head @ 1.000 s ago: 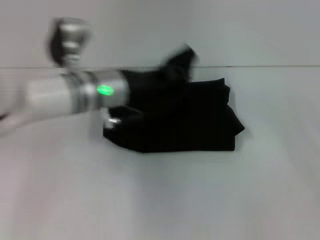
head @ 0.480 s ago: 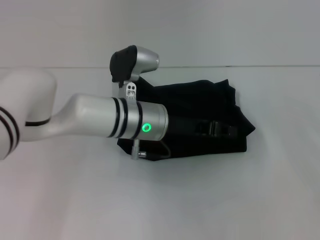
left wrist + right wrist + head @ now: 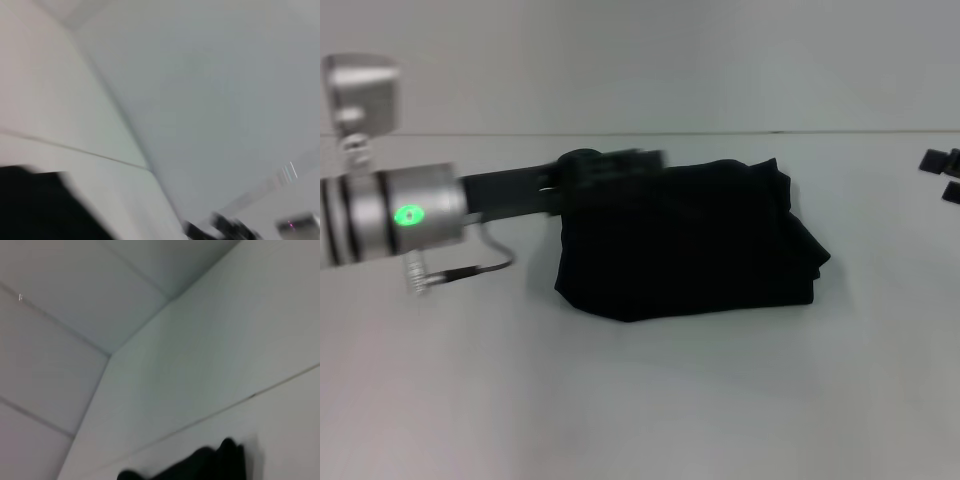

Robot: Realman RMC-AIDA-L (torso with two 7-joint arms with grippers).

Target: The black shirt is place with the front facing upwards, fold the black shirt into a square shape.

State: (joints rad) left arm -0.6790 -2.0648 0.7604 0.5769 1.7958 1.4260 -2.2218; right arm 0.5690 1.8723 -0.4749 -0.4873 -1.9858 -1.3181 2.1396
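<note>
1. Black shirt (image 3: 690, 240) lies folded into a compact, roughly rectangular bundle on the white tabletop (image 3: 650, 400), mid-scene in head view. No lettering showing; right edge bunched and uneven.
2. Left claw (image 3: 620, 165) sits at the bundle's far-left corner, over or touching the fabric; contact unclear. It's smeared, so can't tell whether the claw is spread or pressed together.
3. Left arm runs out from that claw to the scene's left edge; green indicator light (image 3: 410, 214) on the silver wrist segment, thin cable (image 3: 470, 268) looping beneath it.
4. Right claw (image 3: 945, 175): only dark parts at the right edge, well apart from the shirt; state can't tell.
5. Left wrist view: shirt (image 3: 45, 205) as a dark mass. Right wrist view: shirt (image 3: 200, 465) edge only.
</note>
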